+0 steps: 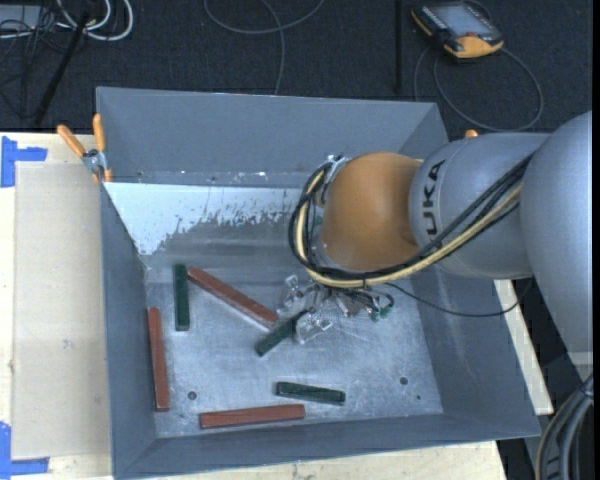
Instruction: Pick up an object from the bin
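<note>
**Gripper low in the middle of the bin, at the end of a dark green stick**

Camera view: the arm (500, 198) comes in from the right, and its orange cover (365, 213) hangs over the middle of the grey metal bin (230, 148). Below the cover the gripper (308, 323) sits close to the bin floor, slightly right of centre. It is a tangle of bright metal parts, and I cannot tell whether the claw is open or closed.

The slanted dark green stick (275, 341) lies nearest, and its upper right end reaches the gripper's metal parts. Whether it is gripped cannot be made out. The long red-brown stick (230, 295) lies diagonally just up and to the left, with its lower end near the gripper.

The other sticks lie well apart on the floor:
- An upright dark green stick (181, 296) is at the left.
- A red-brown stick by the left wall (158, 358) is below it.
- A flat dark green stick (310, 393) is near the front.
- A red-brown stick along the front edge (252, 417) is just below that.
</note>
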Robot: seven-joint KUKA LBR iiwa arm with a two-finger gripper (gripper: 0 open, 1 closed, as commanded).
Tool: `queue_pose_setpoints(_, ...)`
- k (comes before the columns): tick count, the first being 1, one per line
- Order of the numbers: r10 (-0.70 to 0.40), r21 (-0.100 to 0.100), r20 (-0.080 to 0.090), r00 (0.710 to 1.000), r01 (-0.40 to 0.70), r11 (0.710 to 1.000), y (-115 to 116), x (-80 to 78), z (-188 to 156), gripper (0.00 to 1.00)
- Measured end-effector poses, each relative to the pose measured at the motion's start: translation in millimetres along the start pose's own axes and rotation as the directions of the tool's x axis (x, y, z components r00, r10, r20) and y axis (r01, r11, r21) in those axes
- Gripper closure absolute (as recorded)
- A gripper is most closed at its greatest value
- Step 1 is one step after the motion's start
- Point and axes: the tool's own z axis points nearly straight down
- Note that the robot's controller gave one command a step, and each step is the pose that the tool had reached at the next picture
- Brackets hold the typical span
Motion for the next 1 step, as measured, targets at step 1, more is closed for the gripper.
queue_pose_setpoints(1, 0.044, -0.006, -0.016, 0.999, -0.044, 0.999, -10.2, -16.4, -196.2, 1.00)
